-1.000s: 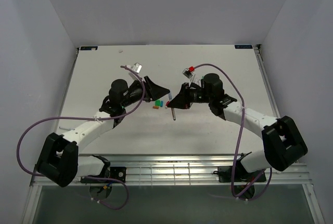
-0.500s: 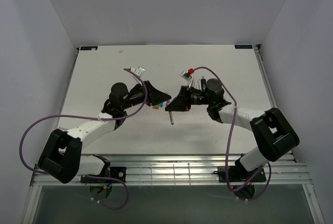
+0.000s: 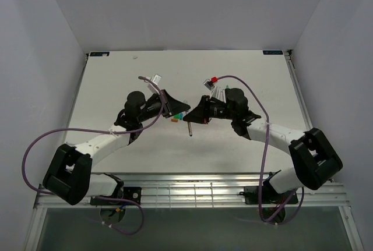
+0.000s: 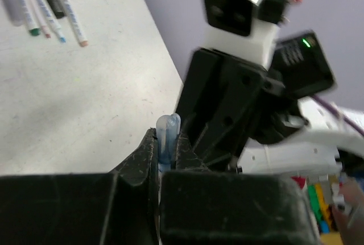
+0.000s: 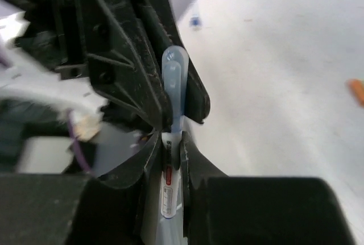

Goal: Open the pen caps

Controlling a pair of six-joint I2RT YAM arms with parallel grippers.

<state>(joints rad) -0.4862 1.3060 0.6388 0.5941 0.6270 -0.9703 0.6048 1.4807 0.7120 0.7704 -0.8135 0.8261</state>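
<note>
Left gripper (image 4: 166,142) is clamped on a pale blue cap (image 4: 169,127), a short translucent plastic tube with a rounded tip that stands up between the black fingers. Right gripper (image 5: 170,142) meets it head-on and is closed around the pen (image 5: 168,199), a slim clear-white barrel with red print. Cap and barrel lie in one line. The fingertips hide the joint between them, so whether the cap is seated cannot be told. Both are held over the middle of the matte white table (image 3: 221,152). Loose caps (image 3: 177,115), green and orange, lie just beside the grippers. Other pens (image 4: 42,0) lie side by side on the table, well apart from the held one.
</note>
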